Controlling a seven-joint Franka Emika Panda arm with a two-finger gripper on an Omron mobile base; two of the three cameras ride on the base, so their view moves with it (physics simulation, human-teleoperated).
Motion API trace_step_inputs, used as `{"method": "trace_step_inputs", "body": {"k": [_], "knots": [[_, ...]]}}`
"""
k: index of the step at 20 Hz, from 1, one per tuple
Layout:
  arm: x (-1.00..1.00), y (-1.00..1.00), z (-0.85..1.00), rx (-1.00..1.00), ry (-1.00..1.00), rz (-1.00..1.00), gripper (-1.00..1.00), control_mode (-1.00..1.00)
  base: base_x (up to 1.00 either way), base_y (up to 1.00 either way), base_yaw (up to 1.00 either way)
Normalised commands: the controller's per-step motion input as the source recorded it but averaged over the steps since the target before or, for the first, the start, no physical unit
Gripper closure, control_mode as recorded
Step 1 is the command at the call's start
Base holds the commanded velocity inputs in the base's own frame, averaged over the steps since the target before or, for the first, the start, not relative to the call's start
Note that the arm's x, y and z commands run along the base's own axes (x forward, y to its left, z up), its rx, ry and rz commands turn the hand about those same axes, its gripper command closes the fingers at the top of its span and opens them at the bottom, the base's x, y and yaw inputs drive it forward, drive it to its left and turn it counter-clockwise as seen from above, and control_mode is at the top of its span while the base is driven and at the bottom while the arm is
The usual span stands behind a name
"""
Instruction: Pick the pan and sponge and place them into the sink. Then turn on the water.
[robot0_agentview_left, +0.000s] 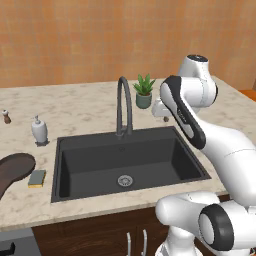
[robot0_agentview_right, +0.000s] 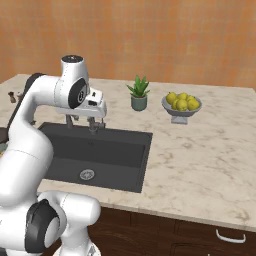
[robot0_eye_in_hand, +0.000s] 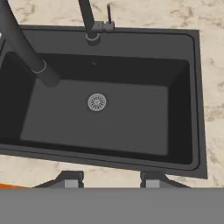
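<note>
A pale marbled counter (robot0_agentview_left: 90, 112) meets an orange wall (robot0_agentview_left: 75, 40); the black sink (robot0_eye_in_hand: 183, 109) lies directly beneath the gripper (robot0_eye_in_hand: 107, 180). Its fingers stand apart, holding nothing; no legible writing shows.

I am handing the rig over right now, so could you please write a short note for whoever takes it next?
Gripper: hovering above the sink, holding nothing; whether its fingers are open or shut is unclear.
Pan and sponge: on the counter left of the sink, side by side.
Faucet: no water running.
Done: nothing yet; the basin holds nothing.
Left: move pan and sponge into the sink, then turn on the water.
</note>
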Motion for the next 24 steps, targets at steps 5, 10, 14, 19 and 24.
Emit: {"method": "trace_step_inputs", "body": {"k": [5,10,14,19,24], "knots": [[-0.30,0.02,0.00,0.00,-0.01,0.03,-1.00,-1.00,0.00,0.00,0.00],[-0.41,0.25,0.00,0.00,-0.04,0.10,-1.00,-1.00,0.00,0.00,0.00],[-0.33,0.42,-0.01,-0.01,-0.06,0.12,-1.00,-1.00,0.00,0.00,0.00],[-0.29,0.50,0.00,-0.01,-0.03,0.13,-1.00,-1.00,0.00,0.00,0.00],[-0.41,0.78,0.00,0.00,0.00,0.19,-1.00,-1.00,0.00,0.00,0.00]]}}
